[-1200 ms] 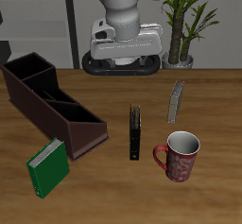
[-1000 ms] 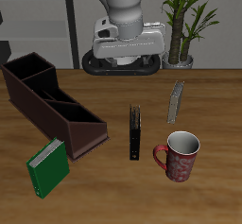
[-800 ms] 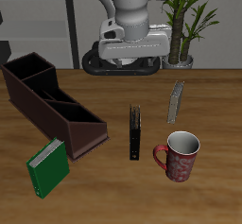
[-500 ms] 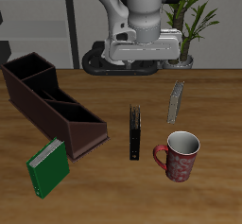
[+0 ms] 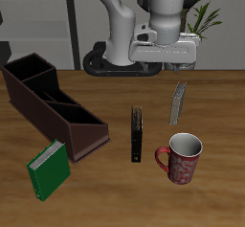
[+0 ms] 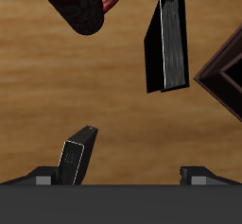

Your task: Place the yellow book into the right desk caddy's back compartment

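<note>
The yellow book (image 5: 178,103) stands on edge on the wood table, slim and greyish, farther back than the mug. In the wrist view the yellow book (image 6: 78,157) shows close to one finger. My gripper (image 5: 170,68) hangs above and slightly behind the book, apart from it. Its fingers are spread wide with nothing between them, so the gripper (image 6: 121,176) is open. The right desk caddy (image 5: 53,106) is a long dark maroon box lying diagonally across the table's other side. Its back compartment (image 5: 27,73) is the end cell farthest back and looks empty.
A black book (image 5: 138,133) stands on edge mid-table, also seen as the black book (image 6: 168,44) from the wrist. A red mug (image 5: 182,157) sits near the front. A green book (image 5: 48,169) lies by the caddy's near end. A potted plant (image 5: 191,20) stands behind.
The arm has swung sideways from above the table's back middle to over the yellow book. The gripper stays open. Nothing on the table has moved.
</note>
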Robot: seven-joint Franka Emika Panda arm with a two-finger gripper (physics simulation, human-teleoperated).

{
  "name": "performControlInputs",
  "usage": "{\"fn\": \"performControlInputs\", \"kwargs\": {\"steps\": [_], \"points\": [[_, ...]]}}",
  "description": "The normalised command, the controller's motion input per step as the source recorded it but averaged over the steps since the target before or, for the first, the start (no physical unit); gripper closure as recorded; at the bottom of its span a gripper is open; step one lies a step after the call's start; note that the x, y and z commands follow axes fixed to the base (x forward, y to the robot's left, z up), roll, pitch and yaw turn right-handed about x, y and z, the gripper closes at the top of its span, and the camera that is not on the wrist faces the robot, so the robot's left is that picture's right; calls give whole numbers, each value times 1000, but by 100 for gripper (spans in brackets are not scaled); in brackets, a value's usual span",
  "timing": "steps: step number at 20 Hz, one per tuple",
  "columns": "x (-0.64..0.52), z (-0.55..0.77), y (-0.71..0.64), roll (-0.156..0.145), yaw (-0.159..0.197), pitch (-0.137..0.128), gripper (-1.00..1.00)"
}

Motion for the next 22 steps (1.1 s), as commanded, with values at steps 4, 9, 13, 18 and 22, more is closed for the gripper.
{"fn": "performControlInputs", "kwargs": {"steps": [4,9,13,18,22], "points": [[-160,-70,250,-13,-27,-54,-100],[-146,-208,125,-15,-6,-21,-100],[-361,-338,212,9,48,-140,-100],[-24,-236,23,-32,-62,27,-100],[-110,-200,243,14,-19,16,-100]]}}
